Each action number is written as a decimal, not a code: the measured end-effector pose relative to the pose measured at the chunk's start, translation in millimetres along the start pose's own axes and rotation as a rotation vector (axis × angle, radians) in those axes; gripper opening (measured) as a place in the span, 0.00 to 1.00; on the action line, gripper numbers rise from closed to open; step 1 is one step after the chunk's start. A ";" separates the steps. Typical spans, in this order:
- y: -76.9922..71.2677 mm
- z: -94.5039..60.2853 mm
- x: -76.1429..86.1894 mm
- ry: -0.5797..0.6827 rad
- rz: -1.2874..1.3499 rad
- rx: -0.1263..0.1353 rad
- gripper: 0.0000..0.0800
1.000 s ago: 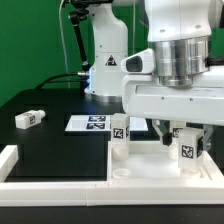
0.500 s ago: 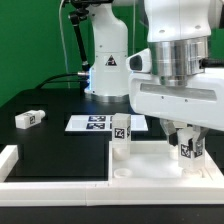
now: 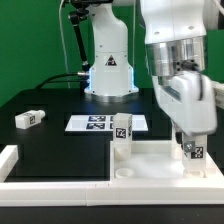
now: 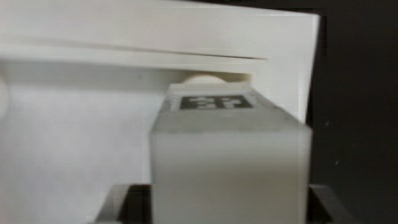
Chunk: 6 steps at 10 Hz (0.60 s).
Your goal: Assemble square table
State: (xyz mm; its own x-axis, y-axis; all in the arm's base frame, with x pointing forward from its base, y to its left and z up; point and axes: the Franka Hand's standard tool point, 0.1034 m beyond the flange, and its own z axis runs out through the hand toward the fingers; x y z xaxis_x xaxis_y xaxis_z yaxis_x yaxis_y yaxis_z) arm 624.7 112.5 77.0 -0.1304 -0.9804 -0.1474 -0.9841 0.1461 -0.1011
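Observation:
The white square table slab [image 3: 150, 166] lies recessed face up at the front of the exterior view's right. One tagged white leg [image 3: 121, 130] stands upright in its far left corner. My gripper [image 3: 188, 140] reaches down over a second tagged leg [image 3: 193, 153] standing at the slab's right side and is shut on it. In the wrist view this leg [image 4: 222, 150] fills the middle between my gripper's [image 4: 222, 205] dark fingers [image 4: 135, 203], with the slab [image 4: 107, 70] behind it. A third leg [image 3: 28, 118] lies loose on the black table at the exterior view's left.
The marker board [image 3: 95, 123] lies flat behind the slab. A low white border wall [image 3: 12, 160] runs along the front and left. The robot's base [image 3: 108, 60] stands at the back.
My wrist has turned about its vertical axis, so the hand now shows narrow instead of broad. The gripped leg stays at the slab's right side.

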 end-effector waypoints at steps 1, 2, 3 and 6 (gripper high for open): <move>-0.1 -0.1 1.6 0.001 0.005 -0.001 0.36; -0.2 0.4 1.6 0.002 -0.002 0.000 0.43; 0.1 0.7 0.7 0.002 -0.044 0.000 0.60; 3.9 2.1 -19.0 0.055 -0.538 -0.078 0.80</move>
State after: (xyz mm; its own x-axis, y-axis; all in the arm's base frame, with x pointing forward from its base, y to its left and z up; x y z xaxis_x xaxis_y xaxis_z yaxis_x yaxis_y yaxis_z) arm 623.6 131.9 77.3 0.3898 -0.9199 -0.0433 -0.9194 -0.3861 -0.0743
